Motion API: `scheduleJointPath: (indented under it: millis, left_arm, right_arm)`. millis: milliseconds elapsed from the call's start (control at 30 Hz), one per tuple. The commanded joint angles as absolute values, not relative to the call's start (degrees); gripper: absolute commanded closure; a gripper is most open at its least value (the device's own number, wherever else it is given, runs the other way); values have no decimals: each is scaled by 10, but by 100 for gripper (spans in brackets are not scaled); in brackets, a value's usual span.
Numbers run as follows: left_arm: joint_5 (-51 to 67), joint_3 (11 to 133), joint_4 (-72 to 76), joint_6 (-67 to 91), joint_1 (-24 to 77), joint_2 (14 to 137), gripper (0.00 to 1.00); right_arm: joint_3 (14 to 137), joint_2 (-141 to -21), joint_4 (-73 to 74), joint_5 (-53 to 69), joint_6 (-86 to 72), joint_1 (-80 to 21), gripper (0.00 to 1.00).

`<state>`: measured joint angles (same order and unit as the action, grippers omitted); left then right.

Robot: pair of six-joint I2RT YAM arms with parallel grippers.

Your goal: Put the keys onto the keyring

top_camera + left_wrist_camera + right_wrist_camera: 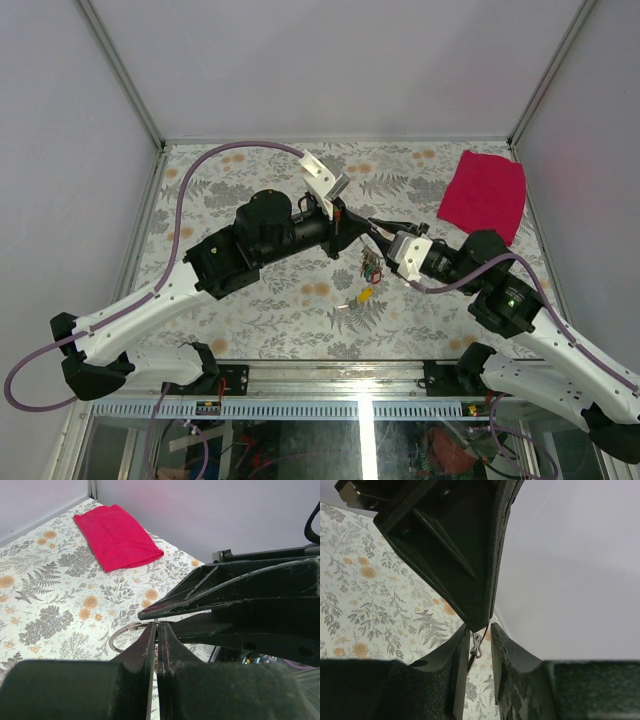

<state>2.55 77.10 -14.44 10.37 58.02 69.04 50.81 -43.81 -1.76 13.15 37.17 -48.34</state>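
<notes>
Keyring | pinched at tips of closed left fingers | right fingers slightly parted, just beside

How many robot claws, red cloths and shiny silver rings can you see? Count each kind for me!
Grippers: 2 (left gripper, right gripper)
Red cloth: 1
Keyring: 1
Total: 4
</notes>
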Motion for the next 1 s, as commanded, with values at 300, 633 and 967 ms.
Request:
scheduleJointPath:
  millis: [300, 633, 967]
  left_arm:
    - [29, 786, -92, 94, 580, 679, 100]
    - [28, 786, -93, 93, 579, 679, 100]
    - [26, 790, -95, 90, 579, 680, 100]
  right_arm:
    - [512, -434, -44, 132, 376, -485, 64]
    - [513, -443, -35, 124, 388, -485, 76]
    - [512, -444, -34, 120, 395, -485, 67]
